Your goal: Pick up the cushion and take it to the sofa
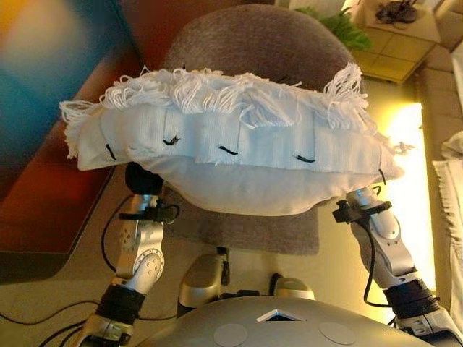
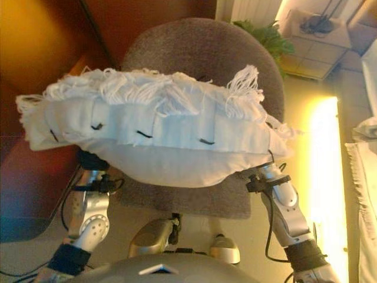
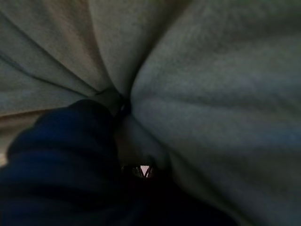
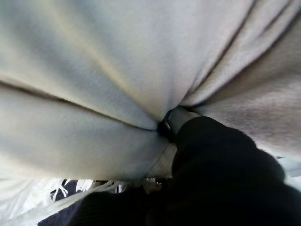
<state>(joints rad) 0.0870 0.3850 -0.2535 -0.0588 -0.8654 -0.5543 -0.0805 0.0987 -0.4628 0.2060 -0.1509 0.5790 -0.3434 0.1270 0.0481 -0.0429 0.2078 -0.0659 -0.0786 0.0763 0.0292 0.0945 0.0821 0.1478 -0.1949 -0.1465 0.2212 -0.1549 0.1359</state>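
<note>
The white cushion (image 1: 239, 155), with a fringe of white threads along its upper edge and short black stitches, is held up in front of me and fills the middle of both eye views. My left hand (image 1: 141, 179) is under its left end and my right hand (image 1: 359, 199) is under its right end. Both are mostly hidden by the cushion. In the left wrist view the hand's dark cover (image 3: 61, 155) presses into folds of the cushion's cloth (image 3: 211, 94). The right wrist view shows the same, with the dark cover (image 4: 221, 165) against the cloth (image 4: 94, 70).
A grey-brown upholstered chair (image 1: 253, 43) stands below and behind the cushion. A green plant (image 1: 340, 25) and a low pale table (image 1: 398, 47) are at the far right. A dark red-brown piece of furniture (image 1: 43, 202) is on the left. White fringed cloth (image 1: 450, 195) lies at the right edge.
</note>
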